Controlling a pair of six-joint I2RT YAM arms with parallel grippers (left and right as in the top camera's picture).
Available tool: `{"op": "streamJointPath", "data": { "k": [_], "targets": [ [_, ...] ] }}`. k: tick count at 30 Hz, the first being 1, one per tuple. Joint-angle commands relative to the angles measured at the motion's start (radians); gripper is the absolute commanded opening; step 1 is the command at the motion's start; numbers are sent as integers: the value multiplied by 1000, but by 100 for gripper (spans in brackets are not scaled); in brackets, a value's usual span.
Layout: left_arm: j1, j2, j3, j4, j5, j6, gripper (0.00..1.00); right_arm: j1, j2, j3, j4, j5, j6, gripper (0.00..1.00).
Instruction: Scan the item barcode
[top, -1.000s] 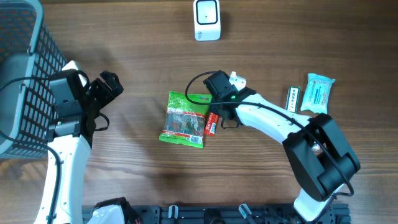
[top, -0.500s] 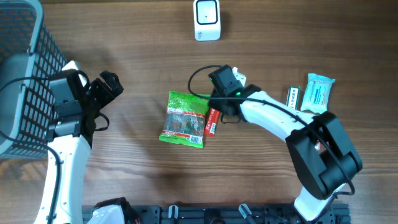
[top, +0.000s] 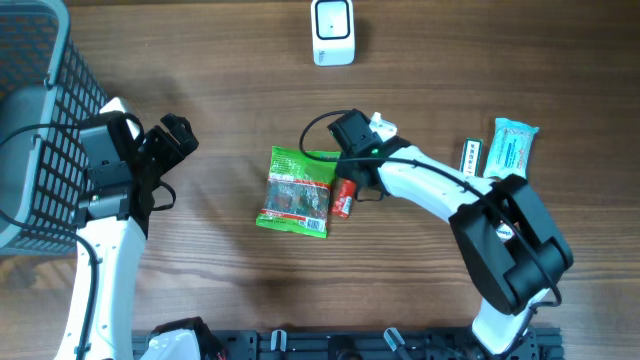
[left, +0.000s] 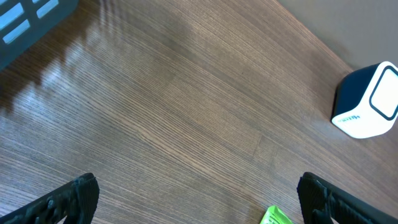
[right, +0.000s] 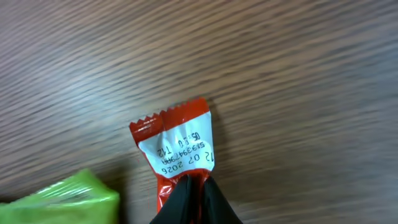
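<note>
My right claw (right: 193, 198) is clenching on the near end of the red packet (right: 177, 146), its two black fingertips meeting over the crimped wrapper. The red packet is lying flat on the wooden surface (top: 220, 290) near the middle, with its white date-stamped patch facing up and its saw-toothed far edge pointing away from my wrist. It is resting right against the right edge of the green packet (top: 297, 192), which is lying flat beside it. Farther out, the white scanner (top: 333, 32) is standing at the far edge of the surface, well apart from both packets. Off to my right, a pale blue packet (top: 510, 148) and a narrow pack (top: 473, 158) are lying side by side. My left claw (top: 175, 135) is hanging spread wide with nothing between its fingers, over bare wood on the left, near the dark mesh basket (top: 30, 120) sitting at that edge.
</note>
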Motion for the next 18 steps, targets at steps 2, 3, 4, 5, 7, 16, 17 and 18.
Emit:
{"op": "streamJointPath", "data": {
  "k": [2,3,4,5,7,16,17,18],
  "targets": [
    [3,2,8,3,-9,15,100,-122,-95,-24,-128,103,-72,12],
    [3,2,8,3,-9,15,100,-152,-124,-24,-171,132,-96,13],
    [3,2,8,3,-10,15,100,-176,-140,-24,-204,150,-103,15],
    [3,2,8,3,-9,15,100,-208,-150,-24,-242,155,-105,17],
    [3,2,8,2,-10,15,100,-254,-148,-24,-283,108,-132,42],
    [3,2,8,2,-9,15,100,-277,-157,-9,-454,-335,-606,54],
    [3,2,8,3,-9,15,100,-267,-157,-13,-488,-352,-634,43],
    [3,2,8,3,-10,15,100,-261,-157,-18,-509,-351,-636,33]
  ]
}}
